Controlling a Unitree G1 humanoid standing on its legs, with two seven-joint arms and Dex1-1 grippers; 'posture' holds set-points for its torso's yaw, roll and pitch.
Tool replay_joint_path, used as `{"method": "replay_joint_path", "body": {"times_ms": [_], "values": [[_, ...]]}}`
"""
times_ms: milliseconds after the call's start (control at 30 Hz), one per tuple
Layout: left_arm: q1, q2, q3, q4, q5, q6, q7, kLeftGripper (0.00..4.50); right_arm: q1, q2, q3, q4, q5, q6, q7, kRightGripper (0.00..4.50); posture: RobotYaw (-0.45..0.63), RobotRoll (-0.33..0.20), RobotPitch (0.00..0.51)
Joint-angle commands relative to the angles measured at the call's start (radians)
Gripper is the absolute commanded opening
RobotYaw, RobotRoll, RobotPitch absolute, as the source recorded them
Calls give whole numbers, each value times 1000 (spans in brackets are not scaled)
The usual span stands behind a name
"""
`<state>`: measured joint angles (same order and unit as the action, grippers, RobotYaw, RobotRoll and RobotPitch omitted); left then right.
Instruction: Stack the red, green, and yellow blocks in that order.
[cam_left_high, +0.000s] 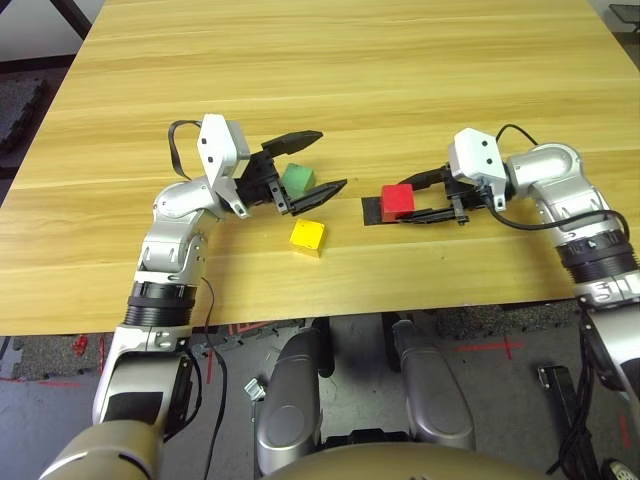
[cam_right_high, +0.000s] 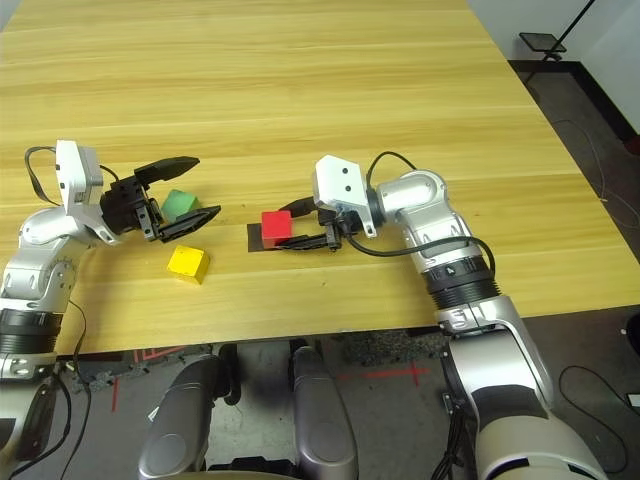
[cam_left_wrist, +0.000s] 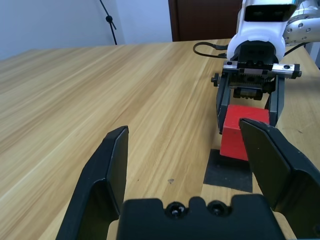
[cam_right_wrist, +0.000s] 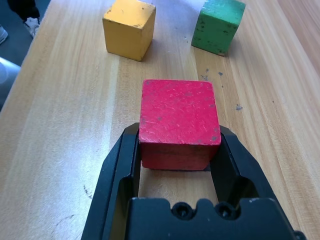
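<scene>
The red block (cam_left_high: 397, 201) is held just above a flat black patch (cam_left_high: 371, 211) right of the table's centre. My right gripper (cam_left_high: 402, 200) is shut on it, one finger (cam_right_wrist: 122, 165) against each side. The green block (cam_left_high: 297, 178) stands on the wood to the left. My left gripper (cam_left_high: 331, 158) is open wide, its two fingers spread on either side of the green block without touching it; they hang above it. The yellow block (cam_left_high: 307, 237) sits alone just in front of the green one, nearer the table's front edge.
The wooden table (cam_left_high: 330, 70) stretches bare behind both arms. Its front edge (cam_left_high: 320, 318) runs close in front of the yellow block. Black cables loop from both wrists.
</scene>
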<state>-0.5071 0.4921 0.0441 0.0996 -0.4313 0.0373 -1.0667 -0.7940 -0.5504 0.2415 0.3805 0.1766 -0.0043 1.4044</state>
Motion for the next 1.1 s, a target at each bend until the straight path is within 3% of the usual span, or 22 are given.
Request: {"method": "replay_joint_path", "body": {"times_ms": [33,533,1033,1100], "values": [[16,7,-1,-25,-1,13,3,4500,21,12,11,12,-15,-21,-2,2037,314,18,268],[19,5,-1,-34,-4,25,9,4500,-44,50,12,232,-82,-178,6,2037,322,20,271],[31,1,-3,-49,-5,28,22,4500,-45,81,6,232,-86,-182,14,2037,334,21,267],[30,1,-3,-48,-6,28,21,4500,-48,82,4,241,-92,-189,1,2751,331,21,266]]}}
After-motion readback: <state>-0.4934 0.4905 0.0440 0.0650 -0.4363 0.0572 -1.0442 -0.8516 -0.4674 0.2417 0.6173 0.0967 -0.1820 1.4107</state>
